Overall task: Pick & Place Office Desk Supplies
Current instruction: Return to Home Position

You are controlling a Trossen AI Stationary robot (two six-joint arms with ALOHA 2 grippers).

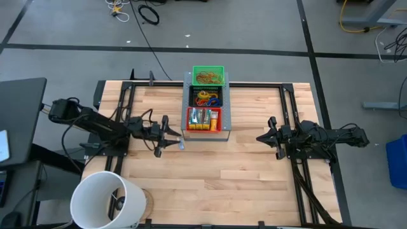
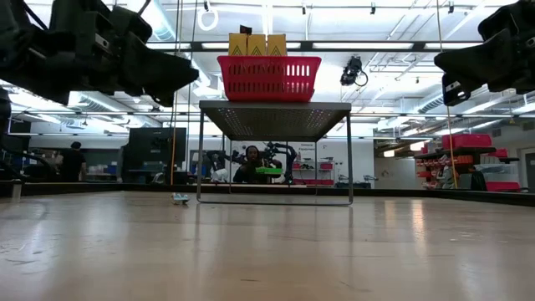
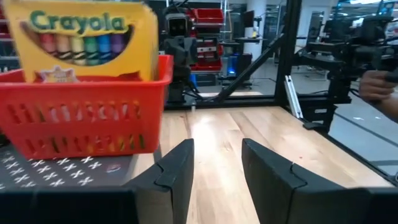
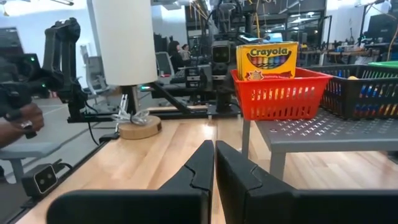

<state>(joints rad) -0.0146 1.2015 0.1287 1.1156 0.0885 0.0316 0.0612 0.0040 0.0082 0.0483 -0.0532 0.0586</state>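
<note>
Since red basket (image 4: 280, 93) with crayon packets (image 4: 266, 60) sits on grey shelf (image 4: 329, 134), withdraw level, slowly: left gripper (image 3: 217, 152) just beside shelf, jaws parted, empty; right gripper (image 4: 214, 149) well apart from shelf, jaws together, empty.

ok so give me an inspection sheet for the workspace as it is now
surface: wooden table, grey perforated shelf at its far middle
job's things: Crayola boxes in the red basket on the shelf; coloured things in the black basket and rubber bands in the green basket behind it
clutter: white bucket at the table's front left corner
grippers: left pincer open beside the shelf; right pincer shut, farther right; both empty
cables: loose cables on the floor beyond the table
surroundings: lab room; a person's hand in the left wrist view
</note>
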